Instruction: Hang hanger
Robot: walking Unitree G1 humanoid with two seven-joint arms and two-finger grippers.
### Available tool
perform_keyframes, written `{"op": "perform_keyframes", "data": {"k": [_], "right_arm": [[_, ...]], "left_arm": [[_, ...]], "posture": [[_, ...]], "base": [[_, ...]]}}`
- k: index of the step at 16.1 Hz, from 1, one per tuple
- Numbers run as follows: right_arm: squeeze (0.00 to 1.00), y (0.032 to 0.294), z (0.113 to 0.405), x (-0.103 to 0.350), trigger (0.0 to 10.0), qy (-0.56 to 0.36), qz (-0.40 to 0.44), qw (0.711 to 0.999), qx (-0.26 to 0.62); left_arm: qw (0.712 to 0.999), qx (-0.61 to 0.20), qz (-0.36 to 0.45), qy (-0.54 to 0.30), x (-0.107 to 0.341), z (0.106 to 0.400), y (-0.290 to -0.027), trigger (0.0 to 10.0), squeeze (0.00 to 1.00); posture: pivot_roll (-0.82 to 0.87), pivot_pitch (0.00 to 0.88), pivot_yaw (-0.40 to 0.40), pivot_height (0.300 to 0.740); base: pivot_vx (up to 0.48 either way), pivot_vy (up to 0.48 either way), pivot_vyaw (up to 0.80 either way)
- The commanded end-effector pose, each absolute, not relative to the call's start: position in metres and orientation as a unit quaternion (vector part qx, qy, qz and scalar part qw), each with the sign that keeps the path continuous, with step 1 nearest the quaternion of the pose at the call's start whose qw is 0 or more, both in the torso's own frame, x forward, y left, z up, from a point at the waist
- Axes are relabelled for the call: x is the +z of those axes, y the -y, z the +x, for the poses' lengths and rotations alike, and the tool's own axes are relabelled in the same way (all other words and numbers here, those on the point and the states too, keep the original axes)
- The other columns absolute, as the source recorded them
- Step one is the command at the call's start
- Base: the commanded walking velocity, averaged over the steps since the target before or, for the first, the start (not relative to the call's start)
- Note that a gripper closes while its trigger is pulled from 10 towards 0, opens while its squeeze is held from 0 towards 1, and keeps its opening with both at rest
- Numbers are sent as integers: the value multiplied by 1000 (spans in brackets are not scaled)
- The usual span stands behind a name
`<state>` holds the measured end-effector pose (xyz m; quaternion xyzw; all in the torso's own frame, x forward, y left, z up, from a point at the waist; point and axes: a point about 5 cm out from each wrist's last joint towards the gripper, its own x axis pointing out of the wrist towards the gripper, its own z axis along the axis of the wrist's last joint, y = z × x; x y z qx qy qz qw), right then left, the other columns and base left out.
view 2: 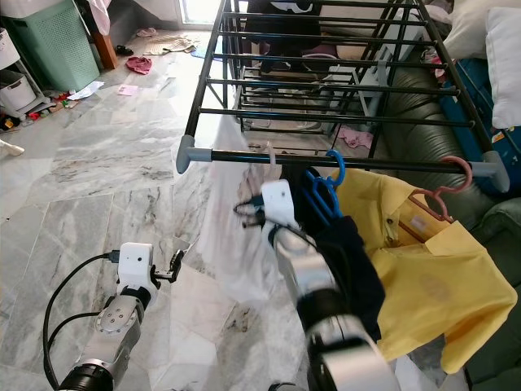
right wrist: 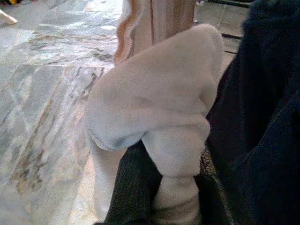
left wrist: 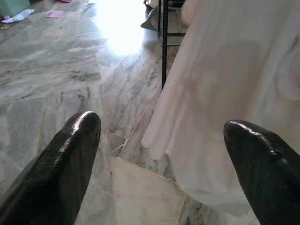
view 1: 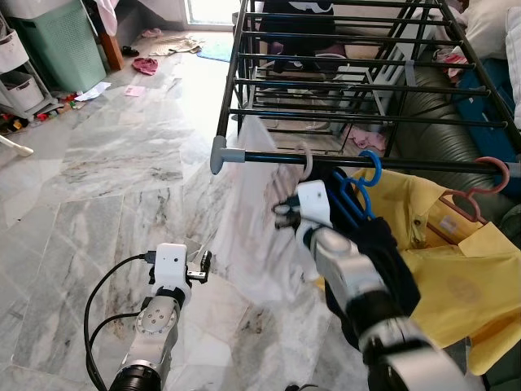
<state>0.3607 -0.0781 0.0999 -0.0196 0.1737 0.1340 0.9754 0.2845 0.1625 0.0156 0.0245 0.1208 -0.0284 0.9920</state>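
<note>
A white garment [view 1: 252,220] hangs from a pale hanger whose hook [view 1: 307,161] sits over the front rail [view 1: 342,160] of the black drying rack. My right arm is raised to it. In the right wrist view my right gripper [right wrist: 174,187] is shut on a bunched fold of the white garment [right wrist: 154,93]. Beside it on the rail hang a blue hanger [view 1: 362,183] with a dark navy garment [view 1: 383,244] and a pink hanger [view 1: 480,191] with a yellow shirt [view 1: 456,277]. My left gripper [view 1: 203,265] is low over the floor, open and holding nothing.
The rack's bars [view 1: 342,81] run back over a dark sofa [view 1: 440,122]. A green laundry basket [view 1: 57,41] and scattered clothes [view 1: 146,65] lie at the far left. Marble floor [view 1: 106,179] spreads to the left of the rack.
</note>
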Motion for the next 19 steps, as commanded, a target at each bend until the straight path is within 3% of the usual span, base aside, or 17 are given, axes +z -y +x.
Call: {"op": "perform_keyframes", "data": {"k": [1,8,18,19], "right_arm": [[0,79,368,110,10000,-167,-9,979,119],[0,74,376,108,10000,-216,29,970,110],[0,80,363,78,10000,-272,34,957,91],[165,80,363,78,10000,-273,44,957,93]], "left_arm": [[992,-31,28,-123,16,285,-162,10000,0],[991,-34,28,-124,18,288,-161,10000,0],[990,-31,25,-135,14,286,-161,10000,0],[990,-32,25,-135,15,287,-160,10000,0]], "posture": [[-51,129,-7,740],[-37,118,-6,740],[-27,110,-13,740],[-28,110,-13,740]], "base": [[0,0,0],[0,0,0],[0,0,0],[0,0,0]]}}
